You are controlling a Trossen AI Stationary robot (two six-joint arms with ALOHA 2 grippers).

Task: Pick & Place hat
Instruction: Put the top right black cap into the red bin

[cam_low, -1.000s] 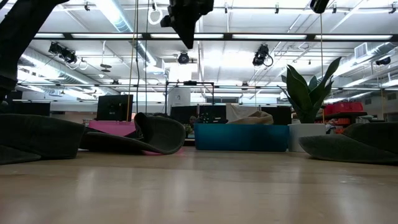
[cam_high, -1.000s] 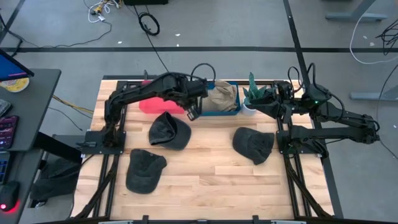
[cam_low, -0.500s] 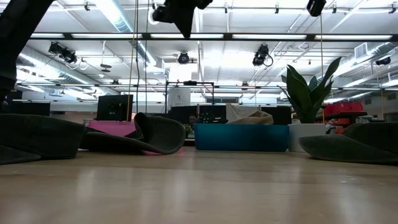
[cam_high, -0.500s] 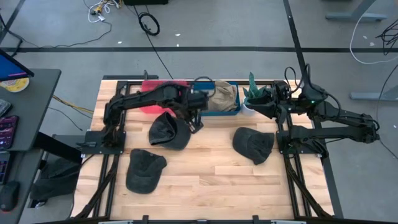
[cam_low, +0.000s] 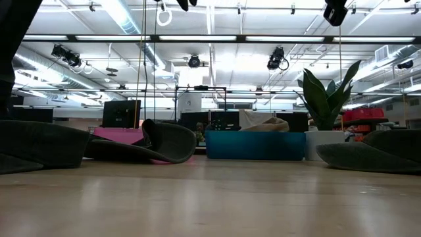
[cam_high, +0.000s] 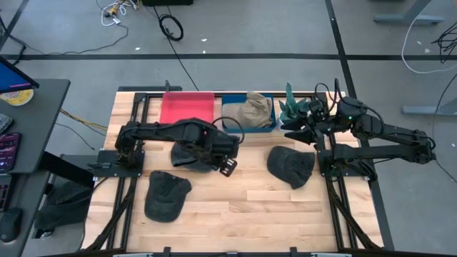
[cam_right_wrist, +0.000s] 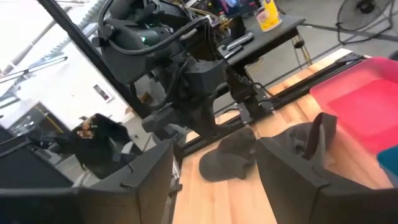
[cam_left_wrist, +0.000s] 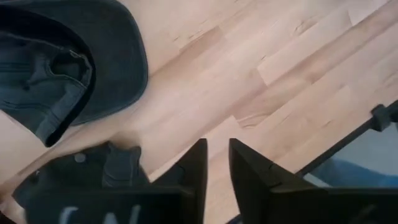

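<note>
From above, the wooden table (cam_high: 243,193) holds 3 dark caps: a middle cap (cam_high: 187,148) partly covered by the left arm, a near-left cap (cam_high: 166,195) and a right-side cap (cam_high: 290,165). The left gripper (cam_high: 227,165) hovers just beside the middle cap, over bare wood. At the far edge sit a red tray (cam_high: 188,108) and a blue bin (cam_high: 246,121) with a tan hat (cam_high: 255,110) inside, next to a potted plant (cam_high: 290,113). The right gripper (cam_high: 298,127) hangs near the plant.

At table height, a dark cap (cam_low: 152,145) lies upturned in front of the pink-red tray (cam_low: 120,133); the blue bin (cam_low: 254,145) and the plant (cam_low: 325,99) stand to its right, with another cap (cam_low: 368,155) at the right edge. No gripper reaches the tabletop.

The left wrist camera shows the left gripper (cam_left_wrist: 217,163) with its 2 fingers nearly pressed together, empty, above the wood, an inside-out dark cap (cam_left_wrist: 69,62) lying apart from it.

The right wrist camera shows the right gripper (cam_right_wrist: 214,165) spread wide and empty, facing the left arm (cam_right_wrist: 186,74), 2 caps and the red tray (cam_right_wrist: 360,93).
</note>
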